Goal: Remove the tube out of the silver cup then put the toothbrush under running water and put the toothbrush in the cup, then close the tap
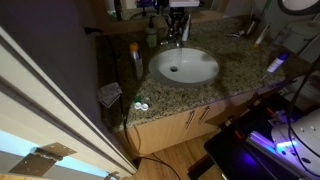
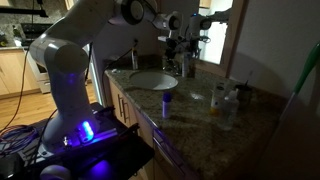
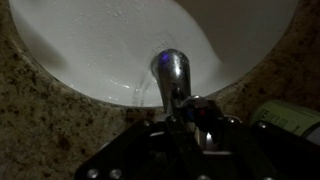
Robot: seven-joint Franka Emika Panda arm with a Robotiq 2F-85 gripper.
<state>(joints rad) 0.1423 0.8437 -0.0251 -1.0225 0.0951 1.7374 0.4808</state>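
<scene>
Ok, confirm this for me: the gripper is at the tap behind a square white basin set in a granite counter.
Not quite: the basin is oval, not square, as an exterior view shows. The rest holds: it is white, set in the granite counter, and the gripper is at the tap behind it, as the wrist view shows.

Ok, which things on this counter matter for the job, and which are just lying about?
Job: tap, silver cup, gripper at the tap. Toothbrush and tube too small to make out.
Lying about: orange-capped silver bottle, green soap bottle, small white round items at the counter edge.
</scene>
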